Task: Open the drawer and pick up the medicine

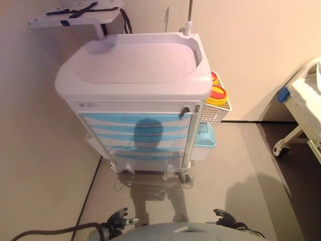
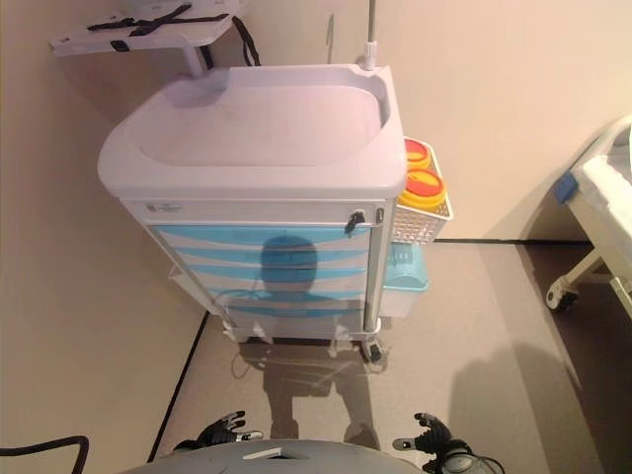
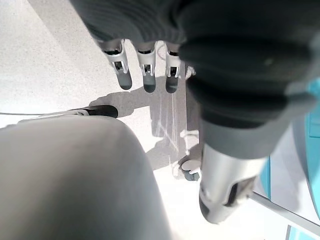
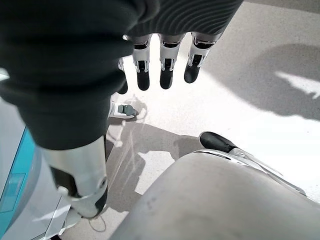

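A white medical cart (image 1: 135, 65) stands ahead with several light blue drawers (image 1: 136, 128), all closed. No medicine shows. My left hand (image 1: 119, 219) hangs low at the bottom left, far below the cart; in the left wrist view its fingers (image 3: 145, 67) are straight and hold nothing. My right hand (image 1: 225, 219) hangs low at the bottom right; in the right wrist view its fingers (image 4: 165, 62) are straight and hold nothing.
A white wire basket (image 1: 216, 110) with yellow-and-red containers (image 1: 216, 94) hangs on the cart's right side, above a light blue bin (image 1: 204, 136). A pole (image 1: 189, 17) rises at the cart's back right. A wheeled bed (image 1: 306, 105) stands at the right. A shelf (image 1: 75, 14) is at the back left.
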Controlling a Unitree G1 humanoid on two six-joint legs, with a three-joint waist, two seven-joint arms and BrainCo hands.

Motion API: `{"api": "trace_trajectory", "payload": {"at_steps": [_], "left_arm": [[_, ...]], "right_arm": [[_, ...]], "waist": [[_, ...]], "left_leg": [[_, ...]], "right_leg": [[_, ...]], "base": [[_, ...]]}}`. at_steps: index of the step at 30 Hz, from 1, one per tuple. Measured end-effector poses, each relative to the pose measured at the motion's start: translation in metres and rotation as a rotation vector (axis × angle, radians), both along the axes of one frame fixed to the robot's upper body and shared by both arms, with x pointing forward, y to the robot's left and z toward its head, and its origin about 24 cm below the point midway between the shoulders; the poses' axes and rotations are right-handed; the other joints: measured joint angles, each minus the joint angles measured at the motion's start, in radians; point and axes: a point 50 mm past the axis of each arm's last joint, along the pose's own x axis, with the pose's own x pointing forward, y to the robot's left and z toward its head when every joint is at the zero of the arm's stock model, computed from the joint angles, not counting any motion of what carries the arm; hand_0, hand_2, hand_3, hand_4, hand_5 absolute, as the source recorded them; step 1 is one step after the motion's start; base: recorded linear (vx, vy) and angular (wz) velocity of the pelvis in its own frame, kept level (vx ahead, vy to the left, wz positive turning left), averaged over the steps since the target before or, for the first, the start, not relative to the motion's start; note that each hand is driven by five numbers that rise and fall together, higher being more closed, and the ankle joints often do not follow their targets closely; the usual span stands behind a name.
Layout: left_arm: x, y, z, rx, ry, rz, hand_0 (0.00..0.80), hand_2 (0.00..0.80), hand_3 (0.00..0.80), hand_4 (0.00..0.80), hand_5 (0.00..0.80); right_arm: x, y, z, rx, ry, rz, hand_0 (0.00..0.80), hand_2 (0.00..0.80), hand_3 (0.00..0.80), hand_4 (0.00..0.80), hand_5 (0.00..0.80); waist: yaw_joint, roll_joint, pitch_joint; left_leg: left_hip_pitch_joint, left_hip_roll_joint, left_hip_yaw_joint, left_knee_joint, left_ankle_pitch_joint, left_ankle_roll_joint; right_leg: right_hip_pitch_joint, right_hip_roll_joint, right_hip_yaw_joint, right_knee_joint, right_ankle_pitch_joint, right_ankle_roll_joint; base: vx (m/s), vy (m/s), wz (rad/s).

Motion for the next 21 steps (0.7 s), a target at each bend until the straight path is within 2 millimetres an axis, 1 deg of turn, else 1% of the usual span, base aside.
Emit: {"api": "trace_trajectory", "payload": {"at_steps": [8,21], "left_arm": [[-0.0003,-0.0026,-0.0002,-0.014,0.003,-0.026,0.0,0.0,0.0,0.0,0.0],[0.0025,-0.002,0.0011,-0.013,-0.03,-0.006,0.0,0.0,0.0,0.0,0.0]], "right_arm": [[-0.0001,0.0002,-0.0001,0.004,0.002,0.003,0.0,0.0,0.0,0.0,0.0],[-0.0003,-0.0003,0.0,0.002,0.003,0.002,0.0,0.0,0.0,0.0,0.0]], "waist": [[0.0,-0.003,0.002],[-0.001,-0.003,0.012]], "left_leg": [[0.0,0.0,0.0,0.0,0.0,0.0],[-0.002,0.0,0.005,-0.001,-0.001,0.0]], "right_leg": [[0.0,0.0,0.0,0.0,0.0,0.0],[-0.007,-0.001,0.003,0.001,-0.001,0.001]], "base": [[0.0,0.0,0.0],[0.027,0.005,-0.01]]}}
